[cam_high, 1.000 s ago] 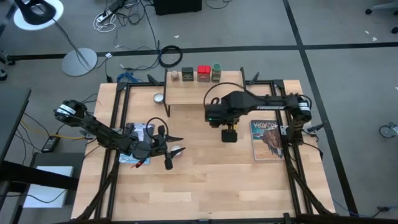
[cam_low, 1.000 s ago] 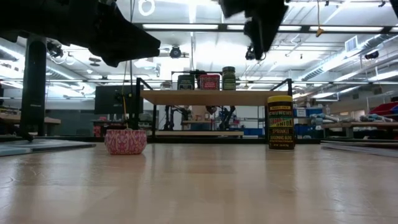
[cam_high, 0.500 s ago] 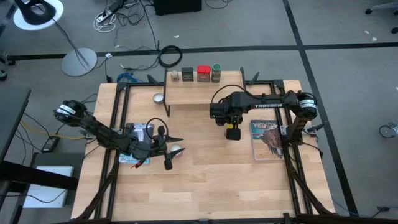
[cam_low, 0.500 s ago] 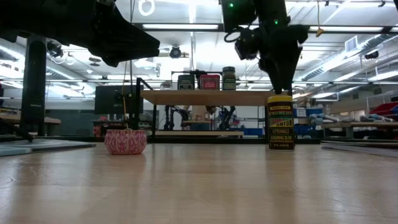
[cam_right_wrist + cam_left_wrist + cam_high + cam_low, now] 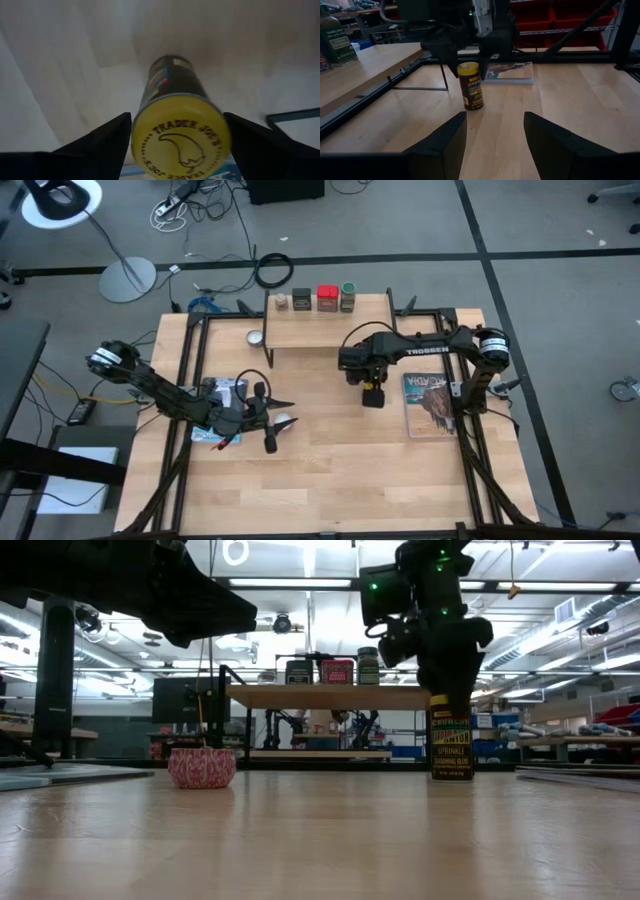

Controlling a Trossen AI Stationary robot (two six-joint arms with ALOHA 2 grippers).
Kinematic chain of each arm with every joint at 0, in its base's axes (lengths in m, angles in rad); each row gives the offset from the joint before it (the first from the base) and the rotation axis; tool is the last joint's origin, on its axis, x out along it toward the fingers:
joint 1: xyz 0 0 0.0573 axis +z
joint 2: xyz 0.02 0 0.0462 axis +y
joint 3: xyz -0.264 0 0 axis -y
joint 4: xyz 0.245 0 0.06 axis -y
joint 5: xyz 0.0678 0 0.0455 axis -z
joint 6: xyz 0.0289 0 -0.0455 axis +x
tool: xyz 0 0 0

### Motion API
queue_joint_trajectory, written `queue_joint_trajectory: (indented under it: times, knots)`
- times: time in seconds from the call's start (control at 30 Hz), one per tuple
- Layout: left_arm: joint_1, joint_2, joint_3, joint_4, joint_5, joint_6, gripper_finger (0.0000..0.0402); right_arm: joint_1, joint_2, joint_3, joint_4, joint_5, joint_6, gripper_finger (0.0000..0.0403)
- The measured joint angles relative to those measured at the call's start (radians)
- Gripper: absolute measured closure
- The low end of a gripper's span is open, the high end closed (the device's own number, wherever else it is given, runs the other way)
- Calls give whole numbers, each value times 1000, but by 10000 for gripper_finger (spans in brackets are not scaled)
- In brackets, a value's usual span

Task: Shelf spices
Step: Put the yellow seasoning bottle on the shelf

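At frame centre our right gripper [image 5: 175,137], fingers spread, straddles the yellow-capped dark-labelled jar [image 5: 177,125]; our left gripper [image 5: 492,135] waits spread at lower left.

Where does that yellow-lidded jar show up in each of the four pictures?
High view: yellow jar mid-table, under the right tool.
Low view: right of centre, standing upright.
Left wrist view: centre.
Right wrist view: lid fills the middle.
Shared landmark: the book beside it.
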Motion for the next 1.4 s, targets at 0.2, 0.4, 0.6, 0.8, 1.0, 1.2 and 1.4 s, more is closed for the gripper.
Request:
queue_joint_trajectory:
  times: [0.2, 0.4, 0.6, 0.8, 1.0, 1.2, 1.4]
  knots:
    - [0, 0, 0, -4, 0, 1, 200, -1, 0, -24, 11, -28, -6, 121]
    - [0, 0, 0, -4, 0, 1, 200, -1, 0, -24, 29, -39, -8, 181]
    - [0, 0, 0, -4, 0, 1, 200, -1, 0, -20, 22, -43, -8, 181]
    - [0, 0, 0, -4, 0, 1, 200, 8, 0, 51, -13, -57, -19, 181]
    - [0, 0, 0, -9, 0, 0, 200, 20, 1, 237, -130, -36, -45, 181]
    - [0, 0, 0, -11, 0, 0, 200, 13, 1, 499, -307, 86, -63, 181]
    - [0, 0, 0, -11, 0, -2, 200, -66, 1, 721, -404, 146, -92, 181]
